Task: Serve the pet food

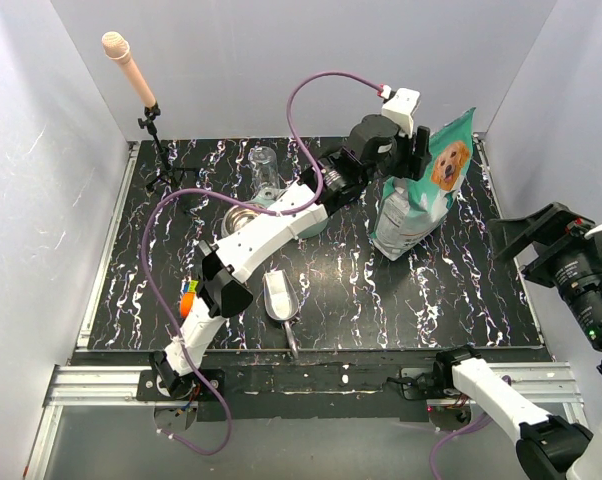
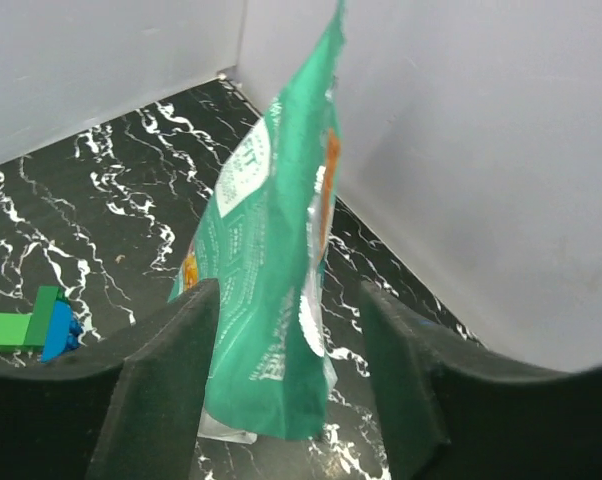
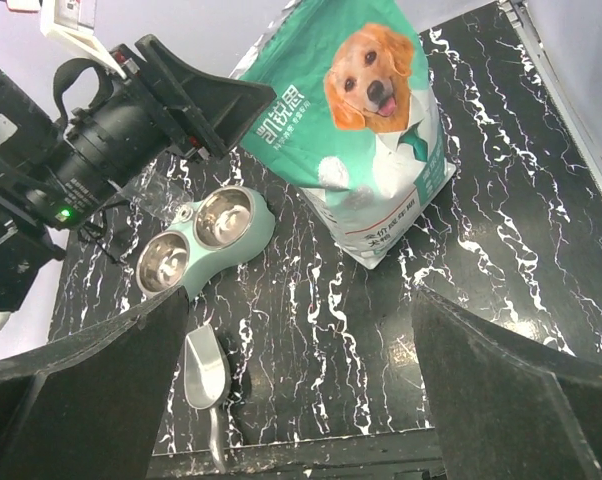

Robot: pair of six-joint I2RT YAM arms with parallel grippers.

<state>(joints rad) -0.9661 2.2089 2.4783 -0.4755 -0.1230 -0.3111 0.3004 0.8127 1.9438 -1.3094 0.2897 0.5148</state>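
Top view: found left gripper [image 1: 413, 150] poised at top edge of upright teal-and-white bag printed with golden dog [image 1: 428, 195]. Noted silver metal scoop [image 1: 279, 297] lying untouched on black marbled table [image 1: 431, 290].

Left wrist: saw fingers [image 2: 171, 380] straddling bag's rim, gap on one side, so released, not yet pinching.

Right wrist: saw right gripper [image 3: 301, 300] spread wide, grasping nothing. Found mint-green double bowl with steel cups [image 3: 206, 240] apparently empty. Spotted no pet food anywhere — judged still inside bag. Judged nothing served yet — opening, scooping, filling all left.
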